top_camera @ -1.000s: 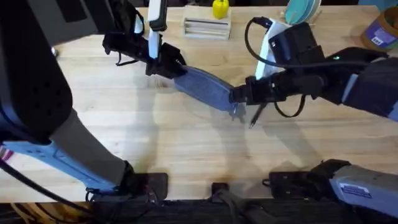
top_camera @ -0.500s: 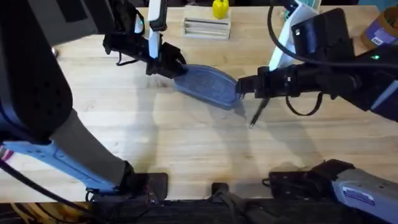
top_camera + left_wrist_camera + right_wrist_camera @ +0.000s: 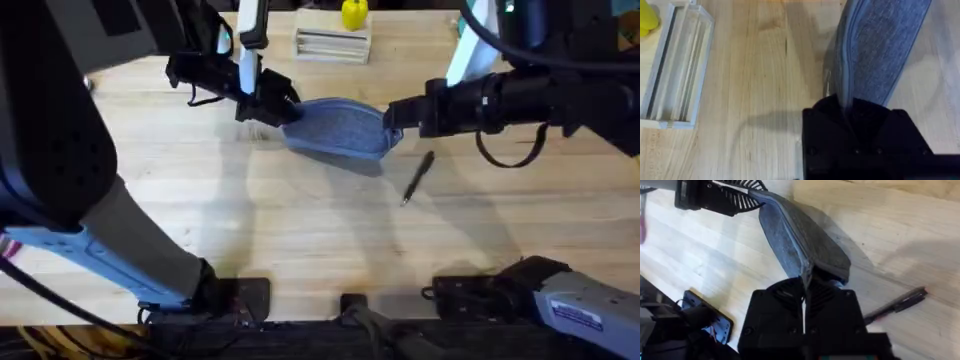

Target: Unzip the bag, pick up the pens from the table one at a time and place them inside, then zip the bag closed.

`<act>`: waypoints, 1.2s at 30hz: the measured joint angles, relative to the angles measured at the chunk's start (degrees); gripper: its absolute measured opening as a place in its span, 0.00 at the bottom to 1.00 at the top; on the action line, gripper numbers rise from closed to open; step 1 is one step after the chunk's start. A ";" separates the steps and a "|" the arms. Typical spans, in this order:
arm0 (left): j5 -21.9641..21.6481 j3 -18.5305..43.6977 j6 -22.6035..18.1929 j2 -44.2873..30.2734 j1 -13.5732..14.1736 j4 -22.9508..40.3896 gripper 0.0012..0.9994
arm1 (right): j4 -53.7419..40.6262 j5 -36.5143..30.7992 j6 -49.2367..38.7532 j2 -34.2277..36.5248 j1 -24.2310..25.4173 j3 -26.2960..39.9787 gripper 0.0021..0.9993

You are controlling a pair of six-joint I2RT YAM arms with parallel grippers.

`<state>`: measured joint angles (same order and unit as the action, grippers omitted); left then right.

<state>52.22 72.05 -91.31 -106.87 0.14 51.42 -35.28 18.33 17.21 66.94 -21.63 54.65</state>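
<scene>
Both grippers' jaws pinch felt-textured oblong bag (image 3: 340, 128); slim black pen (image 3: 417, 177) on plank table (image 3: 300, 220).

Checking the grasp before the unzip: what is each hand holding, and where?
Both hold the bag: the left hand grips one end, the right hand the opposite end, at its zipper seam. The pen lies unheld.

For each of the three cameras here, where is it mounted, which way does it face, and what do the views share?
Overhead: fixed above the arm bases, looking down and forward at the table; both arms show, holding the bag by its ends, the pen lying beside.
Left wrist: on the left arm, facing along the bag; its own left pincer clamps the end.
Right wrist: on the right arm, facing the bag; its right pincer grips the near end, the left pincer beyond.
Shared: the bag in all three; the pen in overhead and right wrist.
</scene>
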 joint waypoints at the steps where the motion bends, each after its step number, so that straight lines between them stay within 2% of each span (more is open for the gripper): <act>1: 0.28 0.00 0.00 0.00 0.06 0.02 0.04 | -0.71 -0.20 -0.50 0.04 0.00 0.62 0.03; 5: 0.43 0.00 0.00 0.00 0.14 -0.04 0.04 | -1.99 -0.78 -1.89 1.70 0.00 3.36 0.03; 10: -0.86 0.00 0.00 0.00 -0.33 -0.48 0.04 | -3.88 -1.69 -2.66 7.99 -0.17 8.76 0.03; 24: -4.72 0.02 -0.01 0.00 -1.82 -1.11 0.04 | -11.51 -4.18 -5.97 28.40 -7.37 37.30 0.03; 25: -5.68 0.02 -0.02 0.00 -1.96 -1.09 0.04 | -12.47 -4.54 -7.44 31.51 -10.48 41.24 0.03; 36: -7.24 0.02 -0.07 0.00 -2.34 -1.07 0.04 | -8.22 -4.24 -8.08 31.71 -15.69 41.42 0.03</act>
<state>44.99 72.07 -91.37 -106.87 -2.20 50.35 -43.51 14.09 9.13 98.65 -37.32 96.07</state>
